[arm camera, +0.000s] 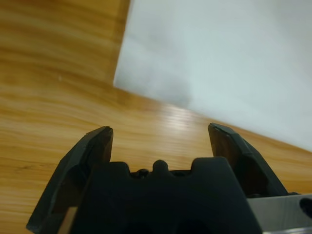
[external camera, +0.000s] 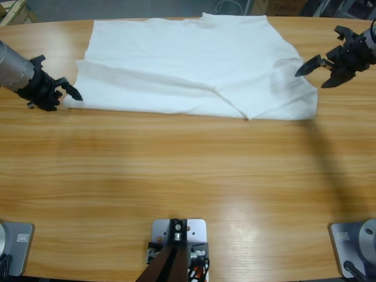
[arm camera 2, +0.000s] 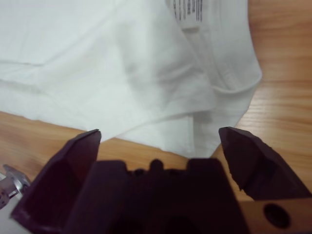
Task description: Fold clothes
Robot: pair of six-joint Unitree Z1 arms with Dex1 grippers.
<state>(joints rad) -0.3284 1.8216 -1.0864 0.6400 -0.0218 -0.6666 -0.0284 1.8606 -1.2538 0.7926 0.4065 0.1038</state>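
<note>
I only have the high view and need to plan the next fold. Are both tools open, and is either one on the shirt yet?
Observer: Left tool is open; only bare table lies between its jaws.
Operator: How close is the cloth?
Observer: A corner of the T-shirt lies just ahead of it, not touched.
Operator: And the right one?
Observer: Right tool is open too, over the folded edge, gripping nothing.
Operator: Anything on the fabric there?
Observer: A printed label shows by a curved hem.

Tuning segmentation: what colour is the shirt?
Plain white shirt; clearest in the high view.
</note>
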